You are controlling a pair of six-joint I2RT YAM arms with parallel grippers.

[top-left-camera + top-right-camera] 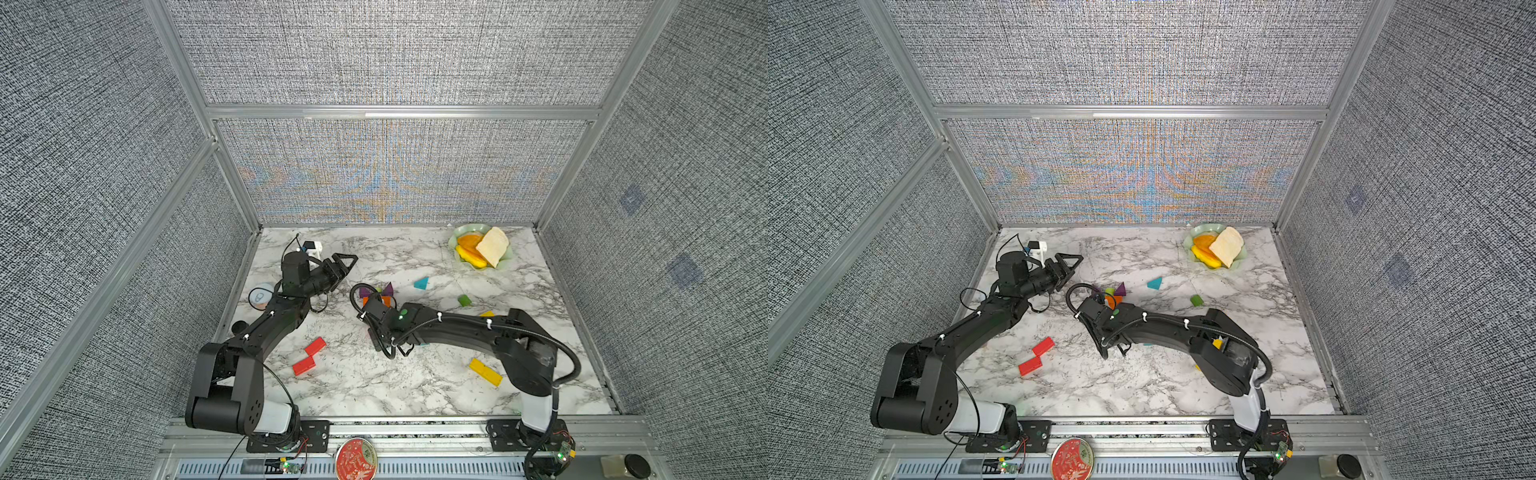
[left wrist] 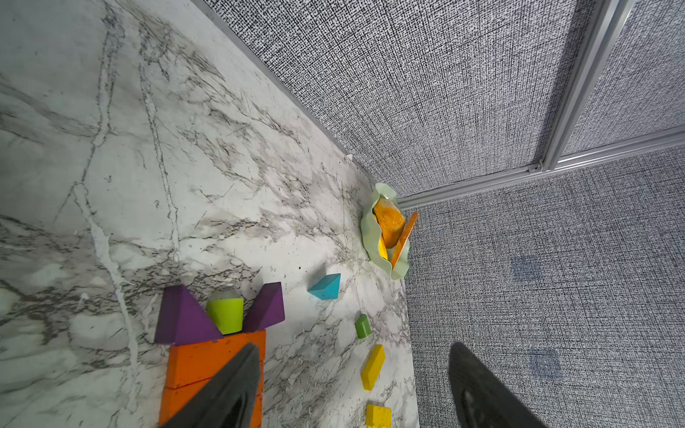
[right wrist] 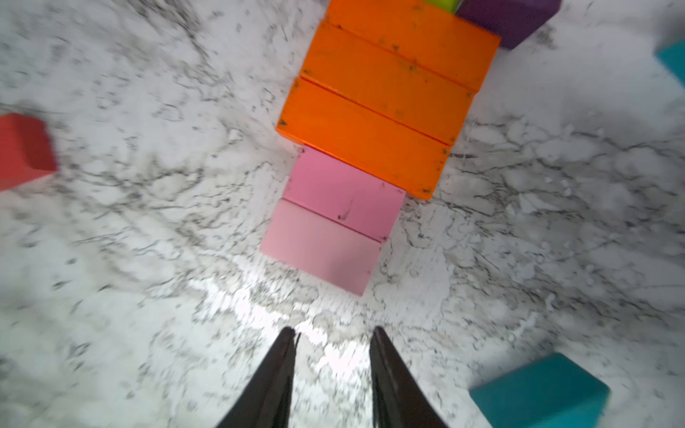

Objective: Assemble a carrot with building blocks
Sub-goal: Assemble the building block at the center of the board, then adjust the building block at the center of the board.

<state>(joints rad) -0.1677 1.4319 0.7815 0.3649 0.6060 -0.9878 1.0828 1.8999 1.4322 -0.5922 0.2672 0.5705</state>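
Observation:
Flat on the marble table lies the carrot: three orange bars [image 3: 385, 89] side by side, two pink bars [image 3: 333, 218] below them, and two purple triangles [image 2: 181, 318] flanking a lime-green stub [image 2: 225, 315] above. In both top views my right wrist covers most of it; a purple triangle [image 1: 388, 289] shows. My right gripper [image 3: 334, 333] hangs just short of the pink bars, open a little, nothing between its fingers. My left gripper [image 1: 347, 262] is open and empty at the back left, its fingers [image 2: 237, 381] over the orange bars in the wrist view.
Loose blocks: teal triangle [image 1: 421, 284], another teal block [image 3: 541, 392] beside the right gripper, green stub [image 1: 464, 300], yellow bars [image 1: 485, 372], two red bars [image 1: 309, 356]. A green plate [image 1: 457, 237] with toy fruit slices and bread stands at the back right. Fabric walls enclose the table.

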